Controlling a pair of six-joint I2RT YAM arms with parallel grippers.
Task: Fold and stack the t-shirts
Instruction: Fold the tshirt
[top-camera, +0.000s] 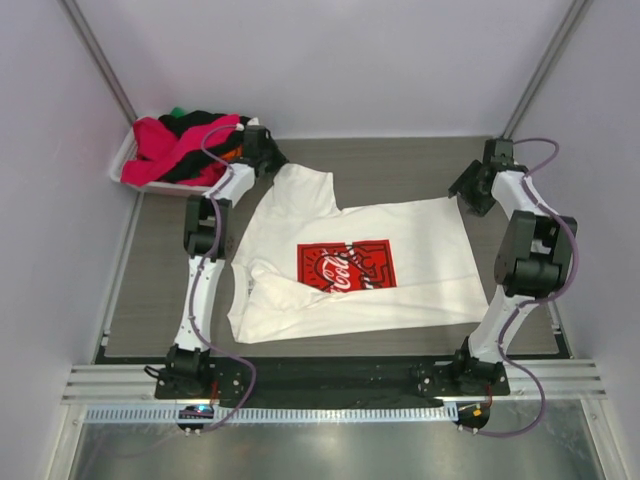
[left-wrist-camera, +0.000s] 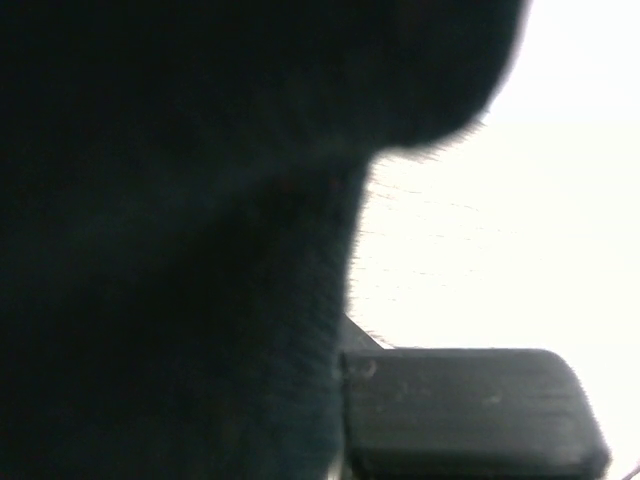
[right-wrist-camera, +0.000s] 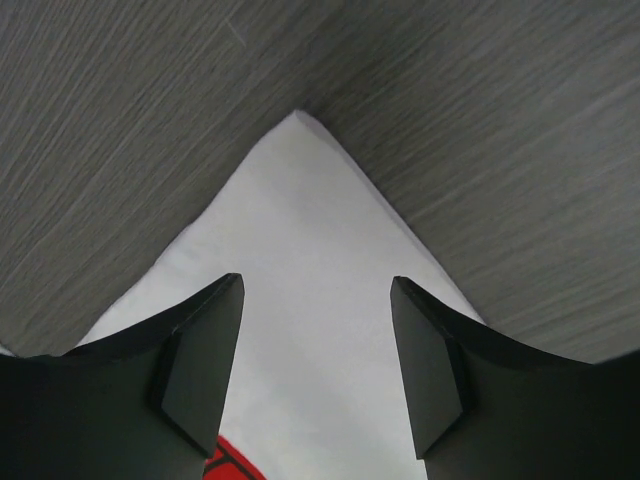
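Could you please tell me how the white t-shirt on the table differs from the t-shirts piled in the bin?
The white t-shirt lies spread out on the table; the piled t-shirts are bunched in the bin. The white t-shirt is one garment with a red print; the piled t-shirts are pink, black, orange and green. Neither is folded yet.

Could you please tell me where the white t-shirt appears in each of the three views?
Top external: white t-shirt spread flat mid-table.
Left wrist: probably the blurred white glare at right.
Right wrist: its corner, pointing up at centre.
Shared landmark: red print, central from above, bottom edge at right wrist.
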